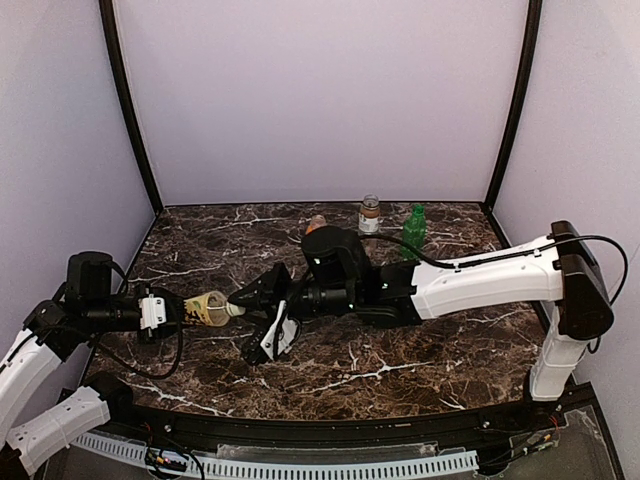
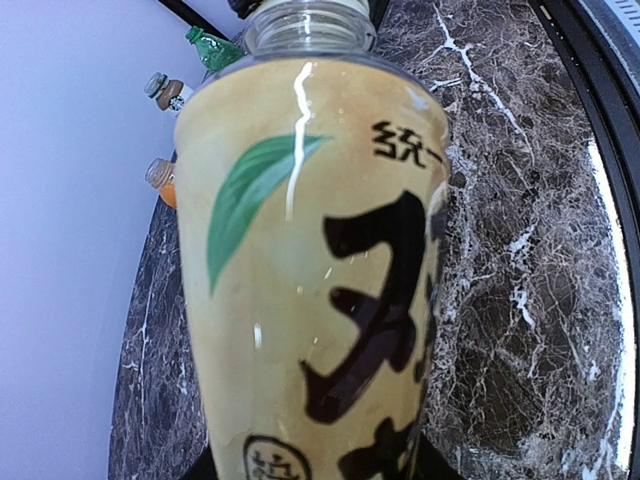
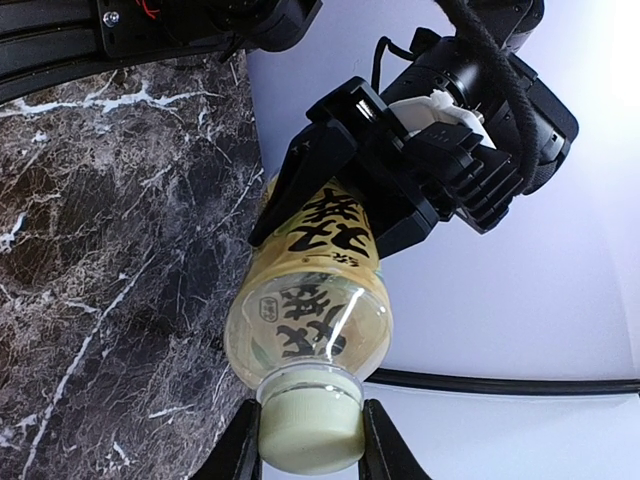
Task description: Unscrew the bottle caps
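The left gripper is squeezing the fat lower part of a tan plastic tea bottle with black writing and a green leaf. It is holding the bottle sideways over the dark marble table.

The bottle's long line is running from the left arm across to the right arm. Its neck is pointing at the right arm. The small round pale yellow plastic cap is sitting on that end. The right gripper is clamped on the cap, with 1 finger on each side.

So the right gripper is the one at the cap, and it is lining up straight with the bottle. I think the coming twist needs to be going around that same long line.

3 other bottles are standing well apart at the back.
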`<state>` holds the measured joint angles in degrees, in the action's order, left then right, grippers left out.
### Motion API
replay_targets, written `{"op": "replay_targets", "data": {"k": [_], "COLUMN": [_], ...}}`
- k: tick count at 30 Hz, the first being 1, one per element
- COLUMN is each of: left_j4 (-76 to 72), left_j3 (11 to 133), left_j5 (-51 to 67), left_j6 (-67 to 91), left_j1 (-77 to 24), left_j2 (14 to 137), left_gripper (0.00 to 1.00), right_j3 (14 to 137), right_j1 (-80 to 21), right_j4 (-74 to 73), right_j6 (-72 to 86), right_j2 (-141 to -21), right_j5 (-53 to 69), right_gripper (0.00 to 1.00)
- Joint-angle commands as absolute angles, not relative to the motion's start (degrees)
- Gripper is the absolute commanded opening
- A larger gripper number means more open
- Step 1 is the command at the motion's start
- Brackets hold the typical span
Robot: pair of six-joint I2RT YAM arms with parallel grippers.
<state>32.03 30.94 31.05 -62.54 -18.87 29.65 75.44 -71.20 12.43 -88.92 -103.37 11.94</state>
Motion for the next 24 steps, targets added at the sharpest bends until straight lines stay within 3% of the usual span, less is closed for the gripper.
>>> {"op": "replay_targets", "data": {"k": [1, 9, 16, 21, 24], "left_j4": [32.71, 32.37, 31.07, 26.13, 24.17], "left_j3": [31.9, 32.2, 32.4, 32.28, 32.15], "left_j5": [36.39, 35.83, 33.68, 32.29, 32.36], "left_j6": [-60.88, -59.99, -58.93, -53.62, -51.09], "left_j1": [-19.25, -19.25, -19.25, -19.19, -19.16], "left_j2": [29.29, 28.86, 28.93, 29.0, 29.05], "left_gripper": [0.01, 0.01, 0.01, 0.01, 0.01], "right_j3": [74.62, 74.15, 72.25, 71.18, 71.1], "right_j1": [-71.67, -71.72, -71.67, -71.57, -71.43], "right_j4": [23.21, 27.04, 26.85, 27.03, 27.04], "right_j6": [-90.65, -86.97, -84.28, -81.63, -78.79], "right_j2": [-102.87, -102.55, -100.71, -99.73, -99.5], "right_j5": [10.31, 9.97, 9.28, 7.91, 7.22], "right_gripper": [0.03, 0.4, 0.54, 0.73, 0.9]}}
